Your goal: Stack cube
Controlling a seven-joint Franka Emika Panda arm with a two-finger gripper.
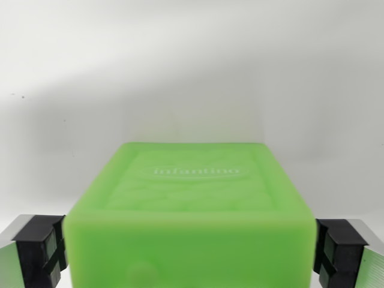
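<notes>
A bright green, soft-looking plastic cube [191, 210] with rounded edges fills the lower centre of the frame, running off the bottom edge. Its top face carries a recessed panel with a raised oval logo reading "infantino" near the far edge and a faint embossed pattern beneath it. A shallow round dimple shows on the near face, low and left of centre.

The gripper [191, 252] straddles the cube: one black finger pad with a silvery metal body sits at the lower left corner of the frame, the other at the lower right corner. Both fingers [43, 249] lie right against the cube's side faces, with no gap visible between pad and cube, so the jaws appear closed on it at about the cube's full width.

Behind the cube a plain white surface [192, 72] fills the upper frame, with a soft grey shadow across the middle.
</notes>
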